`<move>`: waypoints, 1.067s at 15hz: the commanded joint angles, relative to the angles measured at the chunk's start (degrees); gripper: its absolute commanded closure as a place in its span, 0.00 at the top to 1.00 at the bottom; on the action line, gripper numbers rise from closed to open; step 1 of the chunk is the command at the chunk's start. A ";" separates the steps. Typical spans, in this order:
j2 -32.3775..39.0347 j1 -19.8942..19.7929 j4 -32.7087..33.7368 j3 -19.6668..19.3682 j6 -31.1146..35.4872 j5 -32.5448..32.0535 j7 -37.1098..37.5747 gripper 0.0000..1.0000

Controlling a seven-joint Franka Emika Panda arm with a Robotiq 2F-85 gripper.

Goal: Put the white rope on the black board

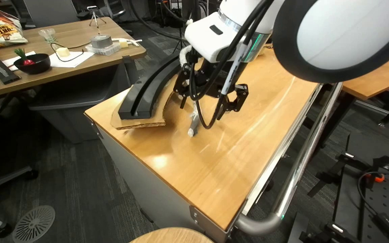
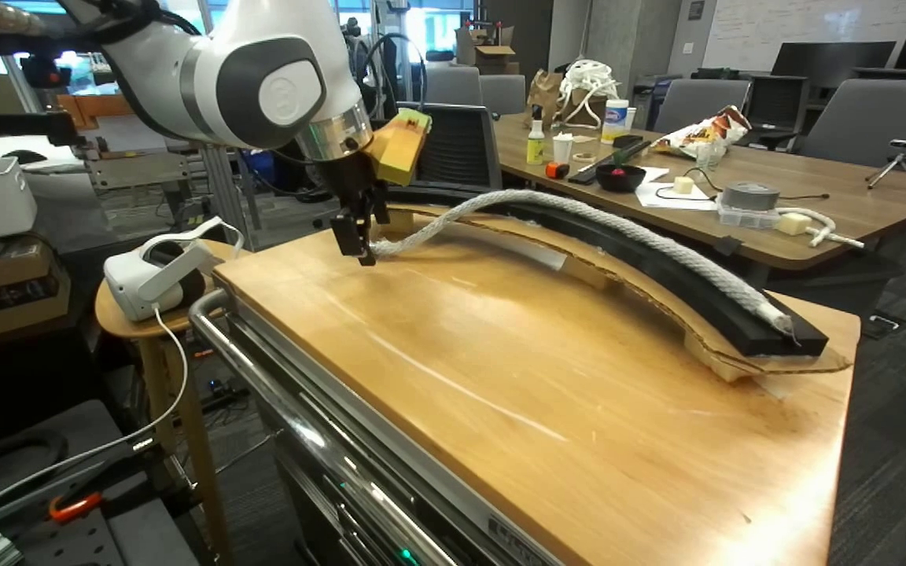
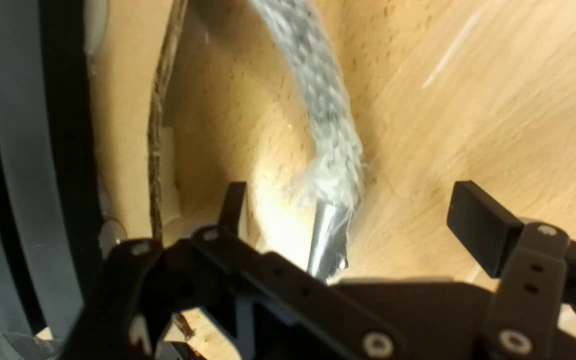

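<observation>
The white rope (image 2: 618,220) lies along one part of the curved black board (image 2: 724,321) in an exterior view, then bends off it onto the wooden tabletop. Its near end is frayed and wrapped in grey tape, and shows in the wrist view (image 3: 325,115) and in an exterior view (image 1: 194,122). The board (image 1: 165,81) has a groove; its near stretch there carries no rope. My gripper (image 3: 353,215) is open, its fingers spread on both sides of the rope's taped end, apart from it. In the exterior views the gripper (image 1: 201,108) is low over the tabletop beside the board.
A raised cardboard base (image 1: 140,123) carries the board on the tabletop (image 1: 214,168). A chrome rail (image 1: 292,175) runs along one table side. A stool with a white headset (image 2: 158,271) stands near. A brown table (image 1: 79,30) holds a bowl, snack bag and other items.
</observation>
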 commanded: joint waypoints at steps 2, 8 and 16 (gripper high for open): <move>1.72 -0.99 3.73 2.24 -4.62 4.87 -2.79 0.81; 4.07 -0.52 8.33 0.76 -9.50 9.99 -4.12 0.37; 5.66 -1.04 12.47 -0.74 -14.62 10.95 -3.88 0.01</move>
